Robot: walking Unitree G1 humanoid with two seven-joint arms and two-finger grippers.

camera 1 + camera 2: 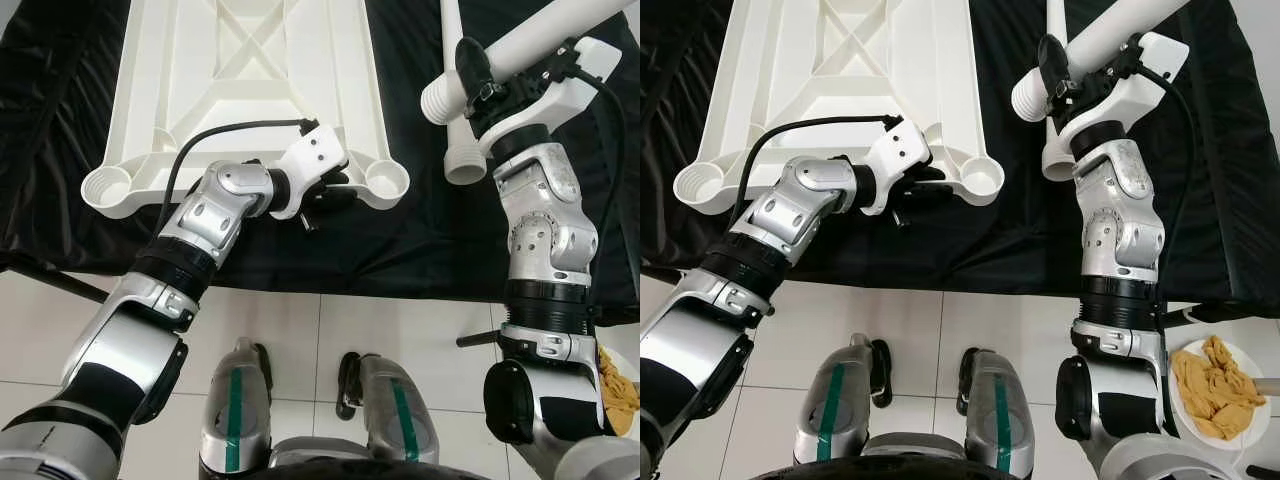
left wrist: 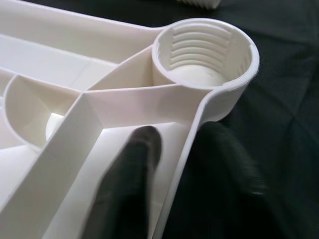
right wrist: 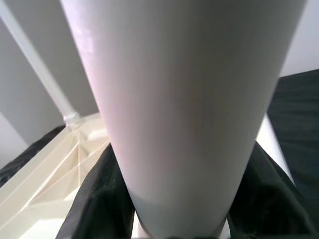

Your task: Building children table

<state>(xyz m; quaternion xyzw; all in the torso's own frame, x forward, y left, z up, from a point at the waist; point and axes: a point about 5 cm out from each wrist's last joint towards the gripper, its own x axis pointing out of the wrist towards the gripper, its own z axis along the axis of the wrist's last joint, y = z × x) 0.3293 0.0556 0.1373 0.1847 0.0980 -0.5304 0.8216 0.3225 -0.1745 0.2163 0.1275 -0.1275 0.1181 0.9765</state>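
The white table top (image 1: 250,70) lies upside down on a black cloth. Its near right corner carries a round threaded socket (image 2: 204,50). My left gripper (image 1: 335,185) is shut on the table top's rim just beside that socket, with one finger (image 2: 134,189) inside the rim and the other outside on the cloth. My right gripper (image 1: 480,85) is raised to the right of the top and shut on a white table leg (image 1: 540,40), which tilts with its threaded end (image 1: 440,100) pointing down-left. A second leg (image 1: 462,150) lies on the cloth beneath it.
The black cloth (image 1: 420,240) ends at a white tiled floor (image 1: 330,340) where my feet stand. Another socket (image 1: 108,187) marks the top's near left corner. A white plate with a yellow rag (image 1: 1220,390) sits on the floor at right.
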